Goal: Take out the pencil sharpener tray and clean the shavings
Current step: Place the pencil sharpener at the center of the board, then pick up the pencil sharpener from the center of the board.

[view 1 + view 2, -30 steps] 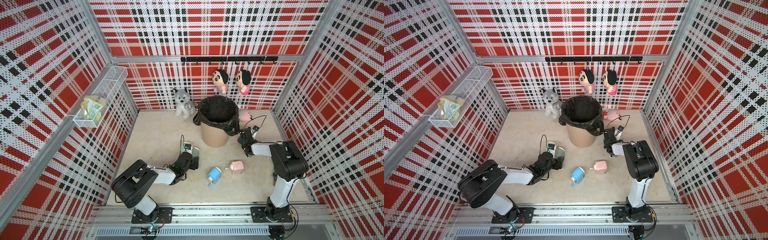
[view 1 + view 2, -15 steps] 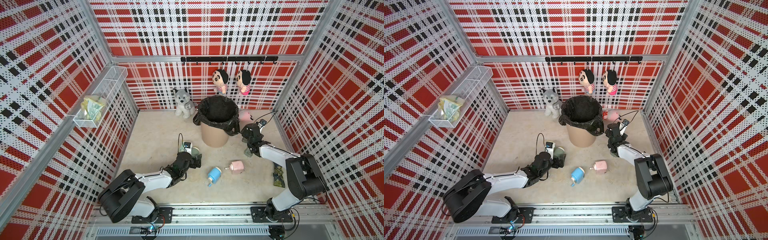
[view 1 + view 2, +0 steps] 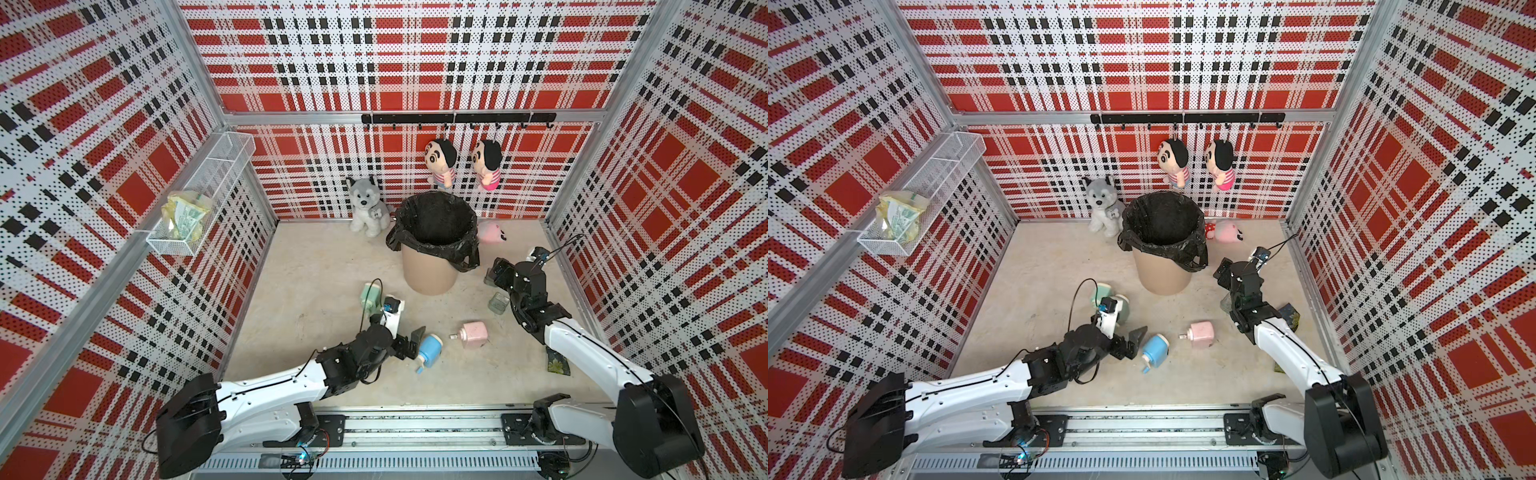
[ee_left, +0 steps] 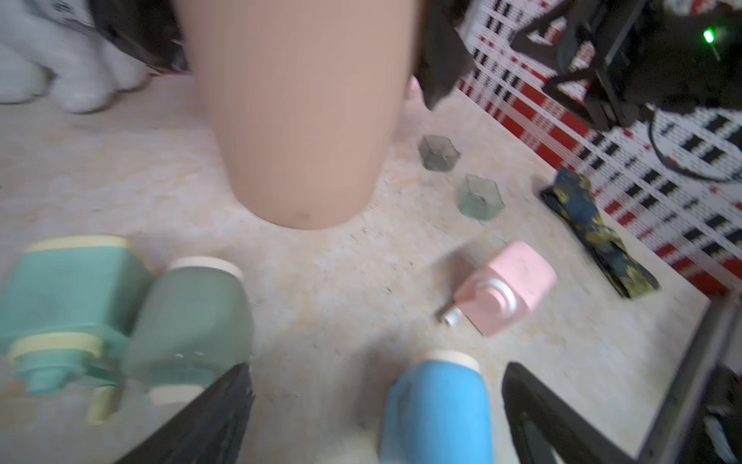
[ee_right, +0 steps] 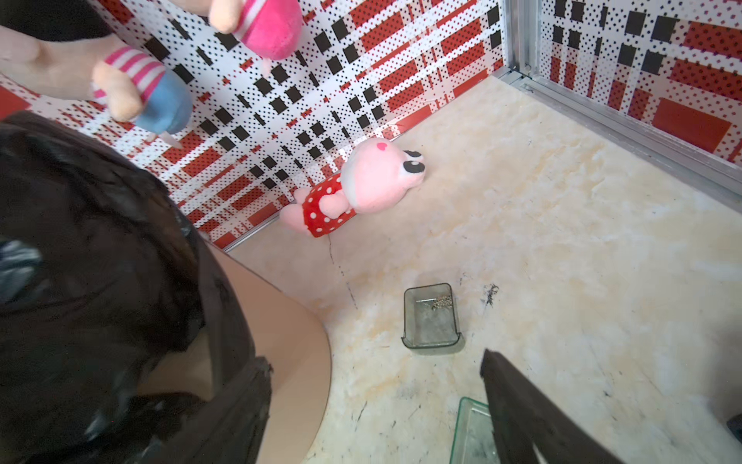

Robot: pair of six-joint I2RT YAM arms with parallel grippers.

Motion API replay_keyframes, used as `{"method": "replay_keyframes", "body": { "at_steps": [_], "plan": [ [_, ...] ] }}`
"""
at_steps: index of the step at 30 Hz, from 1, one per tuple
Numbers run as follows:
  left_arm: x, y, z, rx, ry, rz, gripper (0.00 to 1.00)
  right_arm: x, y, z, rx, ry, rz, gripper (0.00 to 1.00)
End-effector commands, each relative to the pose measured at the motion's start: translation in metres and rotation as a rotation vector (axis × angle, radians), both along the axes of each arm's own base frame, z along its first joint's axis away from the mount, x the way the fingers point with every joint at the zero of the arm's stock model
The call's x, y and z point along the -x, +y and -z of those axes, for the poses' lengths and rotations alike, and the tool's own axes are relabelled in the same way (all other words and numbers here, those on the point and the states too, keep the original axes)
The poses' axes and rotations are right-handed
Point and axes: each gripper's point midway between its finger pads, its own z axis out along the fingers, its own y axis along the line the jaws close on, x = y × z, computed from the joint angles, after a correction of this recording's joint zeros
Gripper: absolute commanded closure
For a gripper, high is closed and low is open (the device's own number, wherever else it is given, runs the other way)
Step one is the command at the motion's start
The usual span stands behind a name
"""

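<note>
Moved since earlier frame: left gripper (image 3: 413, 343) has gone from the mint sharpener (image 3: 368, 294) and sage sharpener (image 4: 192, 321) to the blue sharpener (image 3: 430, 348); right arm, still sharply bent, has swung its elbow back and out to the right, uncovering a patterned cloth (image 4: 598, 237) by the right wall.
Left gripper fingers (image 4: 213, 413): spread wide, flanking the blue sharpener's end in the left wrist view; floor shows on both sides of it, so nothing is clamped.
Right gripper (image 3: 496, 270): raised beside the bin (image 3: 428, 272), on its right; fingers apart with nothing between them, as the right wrist view shows.
Trays (task item): two clear trays stand out of their sharpeners on the floor, right of the bin and below the right gripper, near each other but not touching.
Grey tray (image 5: 431, 317): farther back, open side up, a few shavings (image 5: 441, 301) inside.
Green-tinted tray (image 3: 498, 302): nearer the front; partly hidden by a right finger (image 5: 522, 401) in the right wrist view.
Loose specks (image 5: 490, 291): on the floor just beside the grey tray.
Blue sharpener: on its side, crank toward the front.
Pink sharpener (image 3: 473, 334): on its side between the blue sharpener and the trays, touching neither.
Mint and sage sharpeners: side by side, touching, left of the bin's base.
Bin: upright, tan, black bag (image 3: 432, 216) folded over its rim.
Background: husky plush (image 3: 368, 205) and pink plush (image 5: 373, 180) on the floor at the back wall; two dolls (image 3: 440, 160) hang from a hook rail (image 3: 457, 118).
</note>
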Motion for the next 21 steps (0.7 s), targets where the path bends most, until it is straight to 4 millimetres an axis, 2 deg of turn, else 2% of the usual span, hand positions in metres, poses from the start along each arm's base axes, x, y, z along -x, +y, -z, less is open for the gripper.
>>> {"method": "replay_keyframes", "body": {
  "at_steps": [1,11,21],
  "plan": [
    [0.024,-0.014,0.015,-0.036,0.046,0.067,0.02,0.012,0.009,0.001,0.010,0.026,-0.067,0.15],
    [0.038,-0.036,0.075,-0.180,0.079,0.130,0.02,0.019,0.009,-0.007,0.028,0.025,-0.090,0.14],
    [0.038,-0.052,0.109,-0.211,0.096,0.175,0.02,0.023,0.006,-0.020,0.058,0.020,-0.087,0.13]
  ]
}}
